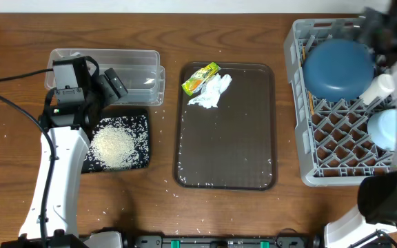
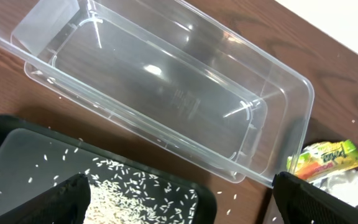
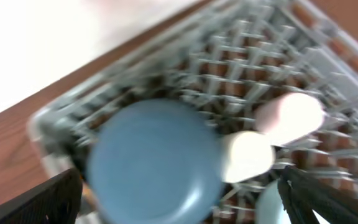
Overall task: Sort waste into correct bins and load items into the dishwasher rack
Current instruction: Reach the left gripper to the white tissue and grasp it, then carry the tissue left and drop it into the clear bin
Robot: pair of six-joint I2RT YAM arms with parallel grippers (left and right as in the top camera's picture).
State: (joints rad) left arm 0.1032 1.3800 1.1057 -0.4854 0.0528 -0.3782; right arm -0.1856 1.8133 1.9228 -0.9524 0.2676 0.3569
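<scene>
Bowls (image 1: 338,67) and cups (image 1: 378,86) are racked at frame right, rice (image 1: 112,146) is on the black tray; wrapper (image 1: 200,78) and tissue (image 1: 212,93) are left unsorted at centre. Left gripper (image 2: 185,208) and right gripper (image 3: 185,205) are spread.

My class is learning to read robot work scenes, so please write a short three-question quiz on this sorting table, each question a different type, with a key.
1. True or false: the rice heap lies in the black tray.
2. What lies beside the crumpled tissue on the brown tray? A) chopsticks B) snack wrapper C) pink cup
3. Fill in: the dark-blue bowl sits in the grey ____.

Key: 1 true; 2 B; 3 rack.
</scene>
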